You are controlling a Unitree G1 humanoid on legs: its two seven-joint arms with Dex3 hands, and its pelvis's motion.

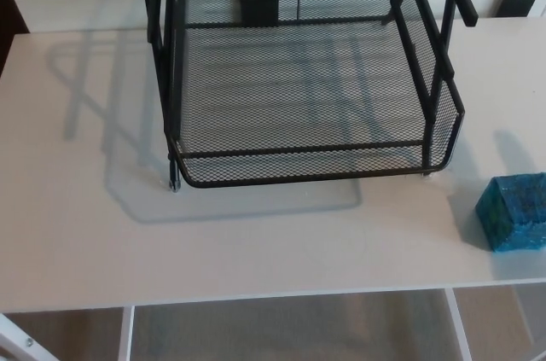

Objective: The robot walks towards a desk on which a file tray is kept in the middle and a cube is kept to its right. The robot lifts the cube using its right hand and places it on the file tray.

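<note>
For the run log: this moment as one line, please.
stage: before pickup | cube: on desk, right of file tray, untouched | left hand: not in view | right hand: not in view

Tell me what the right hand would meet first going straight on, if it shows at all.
The right hand is not in view, so its heading cannot be told. Entering from the picture's right, it would likely meet the blue cube first, before the file tray.

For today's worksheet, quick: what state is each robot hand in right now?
Left hand: not in view.
Right hand: not in view; the cube sits unheld.
</note>
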